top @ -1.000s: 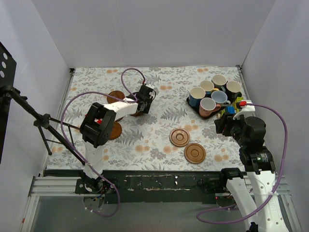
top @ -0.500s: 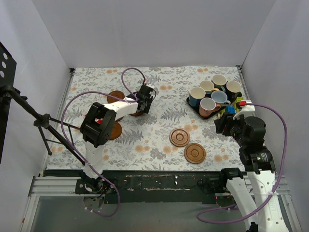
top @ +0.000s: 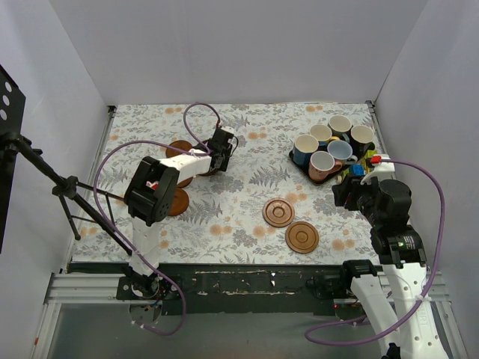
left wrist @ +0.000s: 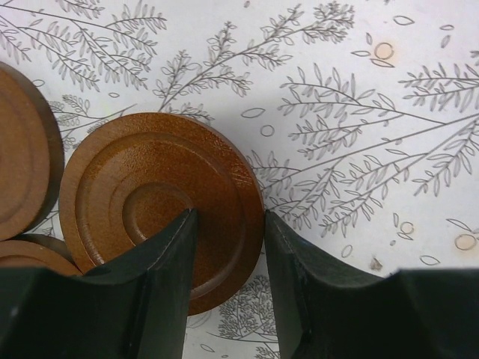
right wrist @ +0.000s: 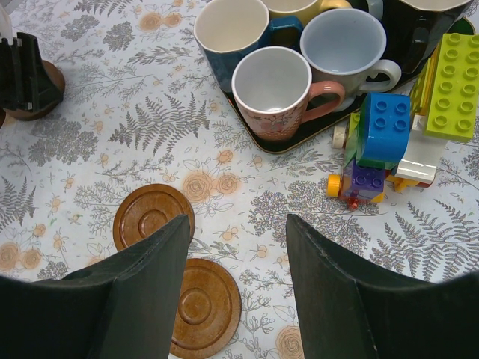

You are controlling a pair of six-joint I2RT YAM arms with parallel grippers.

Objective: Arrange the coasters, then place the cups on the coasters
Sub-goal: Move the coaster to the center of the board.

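**A:** Biggest first. What's the ground?

**B:** Table (top: 247,179) with a fern-and-flower cloth. A tripod (top: 67,187) stands off its left edge. The left arm (top: 161,187) is stretched across the left half. The right arm (top: 389,209) is raised over the near right corner. A purple cable (top: 196,112) loops above the left wrist.

**A:** Cups?

**B:** All on a dark tray (right wrist: 307,140), far right, set askew to the table's edges. The cups (top: 362,134) are upright, mouths up, packed close. The pink cup (right wrist: 271,82) is frontmost, handle out toward the toy blocks (right wrist: 385,127). The light blue cup (right wrist: 340,41) is behind it, handle the same way. The blocks sit just beside the tray's near right side, between the right arm and the rear cups.

**A:** Coasters?

**B:** Round, so no long axis. All ringed face up.
- The centre coaster (top: 278,212) and nearer coaster (top: 302,237) lie just beside each other, near middle.
- The shaded coaster (top: 179,203) is partly under the left arm.
- The far coaster (top: 177,146) is beyond that arm.

**A:** Left fingers?

**B:** The left fingers (left wrist: 168,262) are narrowed on the held coaster (left wrist: 142,187), one tip on its inner ring and the other against its outer rim. There is a dark shadow under its lower edge. Two more crowd its left side. The thick-edged coaster (left wrist: 22,149) is almost touching it, and the low coaster (left wrist: 26,254) is overlapped by its rim.

**A:** Right?

**B:** The right fingers (right wrist: 150,269) are spread wide with nothing between them, hanging to the right of the centre and nearer coasters.
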